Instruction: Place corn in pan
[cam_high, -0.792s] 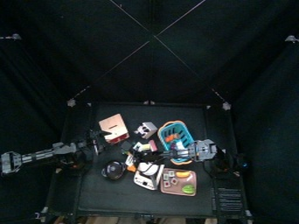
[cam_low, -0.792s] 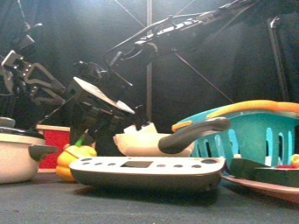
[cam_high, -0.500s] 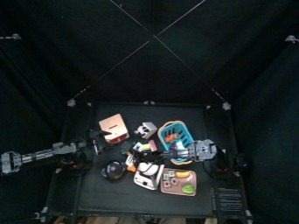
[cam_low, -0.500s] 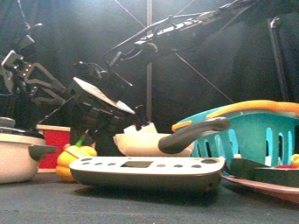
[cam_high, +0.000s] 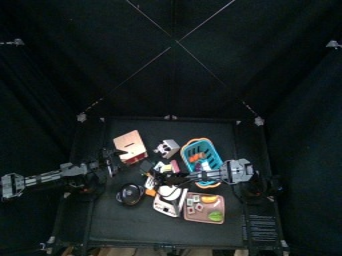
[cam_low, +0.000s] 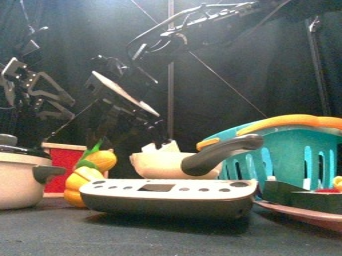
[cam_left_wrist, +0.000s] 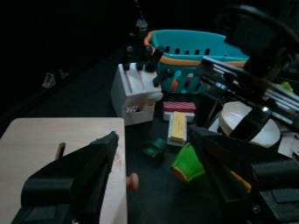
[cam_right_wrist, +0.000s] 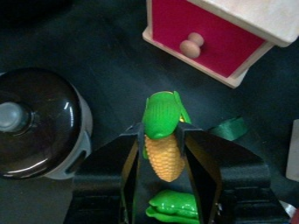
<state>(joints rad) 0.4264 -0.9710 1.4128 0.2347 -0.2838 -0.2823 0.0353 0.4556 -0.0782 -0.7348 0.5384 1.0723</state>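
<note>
Between right hand (cam_right_wrist: 170, 179) jaws, corn (cam_right_wrist: 165, 140), husk end outward

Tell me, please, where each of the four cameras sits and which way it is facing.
Top view: high overhead, looking straight down at the table; both arms enter from the sides.
Front view: at the table's front edge, looking level; the grippers hang left of the teal basket.
Left wrist view: on the left arm, looking across the table; left gripper open.
Right wrist view: on the right arm, looking down; right gripper holds the corn.
Shared: the corn also shows in the front view.
</note>
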